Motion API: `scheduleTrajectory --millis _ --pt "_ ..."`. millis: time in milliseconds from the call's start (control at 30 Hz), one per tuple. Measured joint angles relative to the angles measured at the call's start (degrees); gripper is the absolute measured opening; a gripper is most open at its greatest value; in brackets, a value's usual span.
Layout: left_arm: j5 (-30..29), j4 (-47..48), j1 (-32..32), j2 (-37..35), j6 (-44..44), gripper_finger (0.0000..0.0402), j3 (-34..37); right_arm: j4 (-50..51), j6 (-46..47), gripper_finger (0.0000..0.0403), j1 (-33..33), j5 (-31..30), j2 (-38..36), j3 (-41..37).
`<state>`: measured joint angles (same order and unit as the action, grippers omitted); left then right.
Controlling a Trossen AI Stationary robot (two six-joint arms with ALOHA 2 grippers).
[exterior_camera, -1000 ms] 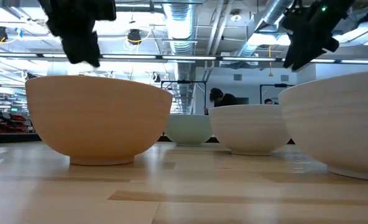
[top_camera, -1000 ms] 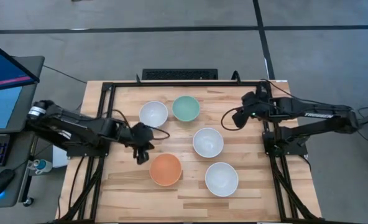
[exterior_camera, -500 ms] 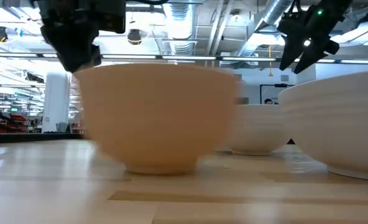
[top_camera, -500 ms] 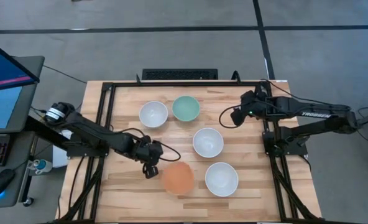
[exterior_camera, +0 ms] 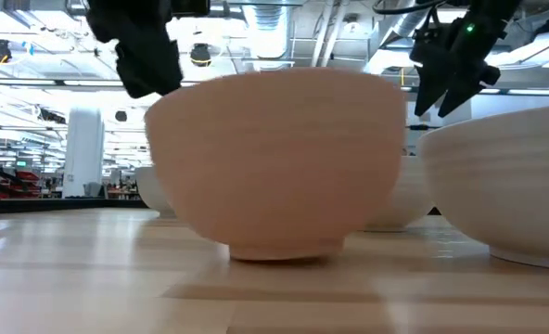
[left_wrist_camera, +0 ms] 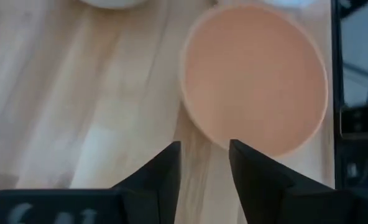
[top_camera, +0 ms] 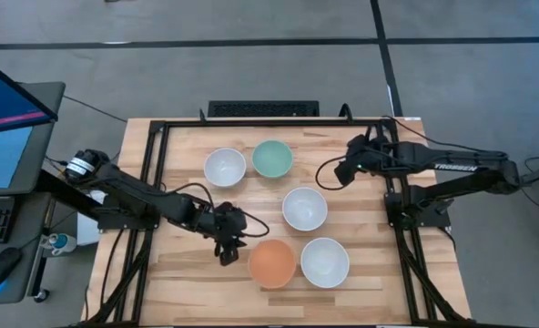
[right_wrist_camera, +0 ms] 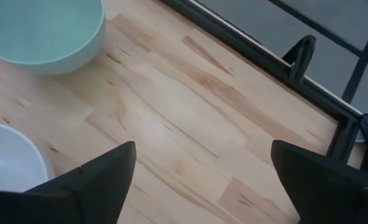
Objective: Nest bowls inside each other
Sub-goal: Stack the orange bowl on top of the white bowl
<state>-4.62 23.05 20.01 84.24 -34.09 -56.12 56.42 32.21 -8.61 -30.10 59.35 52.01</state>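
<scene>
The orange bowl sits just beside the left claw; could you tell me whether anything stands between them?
Nothing visible does. In the left wrist view, only bare table lies between the left claw and the orange bowl, whose rim sits just past the narrowly parted fingertips.

A light wooden butcher-block surface (top_camera: 188, 273) sits inside a black metal frame (top_camera: 269, 122) on a grey floor (top_camera: 251, 64) crossed by dark seam lines. A keyboard (top_camera: 263, 108) lies beyond the far edge. A monitor (top_camera: 5, 118) stands at one side. Ceiling ducts (exterior_camera: 265, 28) and strip lights hang overhead.
</scene>
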Motion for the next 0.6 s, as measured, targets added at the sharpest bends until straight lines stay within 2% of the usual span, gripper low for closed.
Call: scheduleTrajectory --millis 67,167,267,367,600 --pt "2.4 1.5 -0.3 1.5 0.0 0.0116 0.0 0.1 -0.1 0.0394 -0.7 0.0 0.0 0.0" --pt "7.9 -2.6 -1.2 5.6 -2.8 0.0104 0.1 0.1 0.3 0.0394 -2.1 0.0 -0.2 0.0" --pt "8.9 -6.8 -1.1 10.4 -5.7 0.0097 -1.4 0.0 0.3 0.0394 -3.6 0.0 -0.3 0.0" --pt "9.2 -6.9 -1.3 13.9 -6.6 0.0095 -4.4 0.0 0.0 0.0393 -4.9 0.2 -0.1 0.0" --pt "8.4 -7.2 -2.1 16.2 -7.3 0.0094 -8.7 0.1 -2.5 0.0396 -7.7 3.0 -0.1 0.0"
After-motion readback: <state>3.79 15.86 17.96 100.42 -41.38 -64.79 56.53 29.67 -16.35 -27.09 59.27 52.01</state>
